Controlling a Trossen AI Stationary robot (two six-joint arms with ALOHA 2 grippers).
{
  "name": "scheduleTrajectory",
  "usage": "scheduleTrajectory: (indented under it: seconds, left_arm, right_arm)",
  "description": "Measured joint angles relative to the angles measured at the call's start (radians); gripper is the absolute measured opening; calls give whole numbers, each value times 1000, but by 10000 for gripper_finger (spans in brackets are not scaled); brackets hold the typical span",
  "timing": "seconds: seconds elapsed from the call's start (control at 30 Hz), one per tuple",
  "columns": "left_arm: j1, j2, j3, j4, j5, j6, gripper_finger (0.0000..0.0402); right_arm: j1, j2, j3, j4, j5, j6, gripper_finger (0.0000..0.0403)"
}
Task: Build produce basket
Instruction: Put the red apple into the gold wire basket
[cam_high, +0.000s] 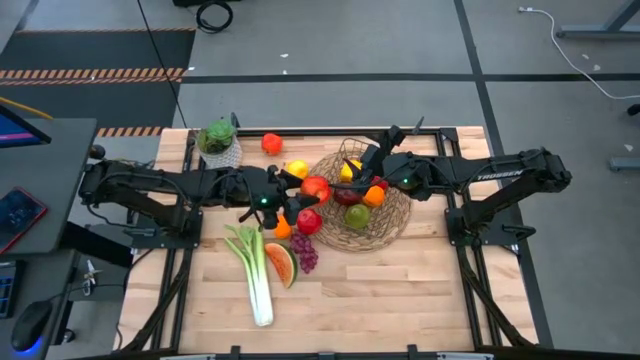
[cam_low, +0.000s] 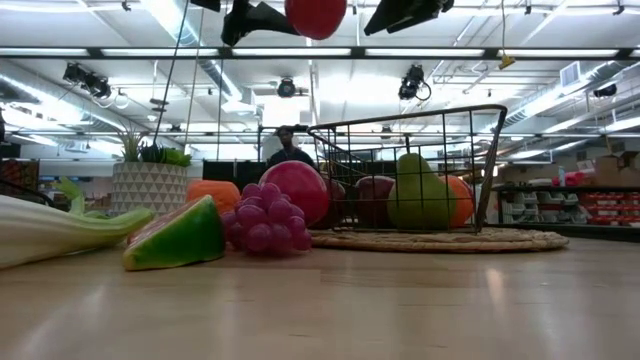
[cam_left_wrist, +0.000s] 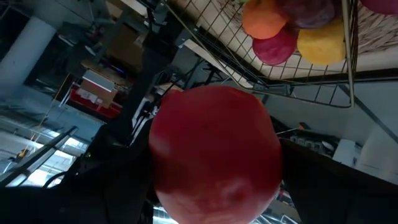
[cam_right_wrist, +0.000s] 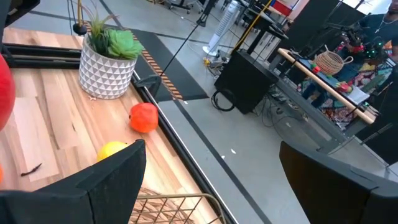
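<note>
Left gripper (cam_high: 308, 190) clamped on a red apple (cam_high: 316, 187), glossy and round, held in the air just beside the basket (cam_high: 395, 222) rim. Basket is brown wire grid on a wide woven round mat; inside it are a green pear (cam_high: 357, 215), an orange (cam_high: 374, 196), a dark red apple (cam_high: 347, 195) and what looks like a lemon (cam_high: 346, 171). Right gripper (cam_high: 362, 163) is over the basket, jaws wide, nothing in them. Below the left gripper on the table: grapes (cam_high: 305, 252), watermelon slice (cam_high: 281, 265), leek (cam_high: 254, 275), another red apple (cam_high: 308, 221).
</note>
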Motion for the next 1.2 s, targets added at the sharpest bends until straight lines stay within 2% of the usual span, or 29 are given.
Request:
scheduleTrajectory:
  seconds: [0.27, 0.37, 0.47, 0.67, 0.73, 0.97, 1.07, 1.2]
  left_arm:
    - [0, 0, 0, 1, 0, -6, 328]
    - [1, 0, 0, 21, 0, -113, 328]
    - [10, 0, 0, 75, 1, -391, 328]
    - [28, 0, 0, 147, 0, -1051, 328]
    - [30, 0, 0, 151, 1, -1222, 327]
    - [32, -4, 0, 151, 75, -1744, 328]
    - [43, -24, 0, 150, 145, -1928, 328]
    - [79, -77, 0, 130, 278, -2142, 328]
  right_arm:
    - [0, 0, 0, -1, 0, 0, 373]
    - [0, 0, 0, -2, 0, 0, 373]
    - [0, 0, 0, -2, 0, 0, 373]
    - [-2, 0, 0, -3, 0, 0, 373]
    - [-8, 0, 0, -3, 0, 0, 373]
    - [-42, 0, 0, -22, -33, 27, 373]
    - [-41, 0, 0, -84, -50, 60, 373]
    - [-30, -1, 0, -126, -19, 63, 373]
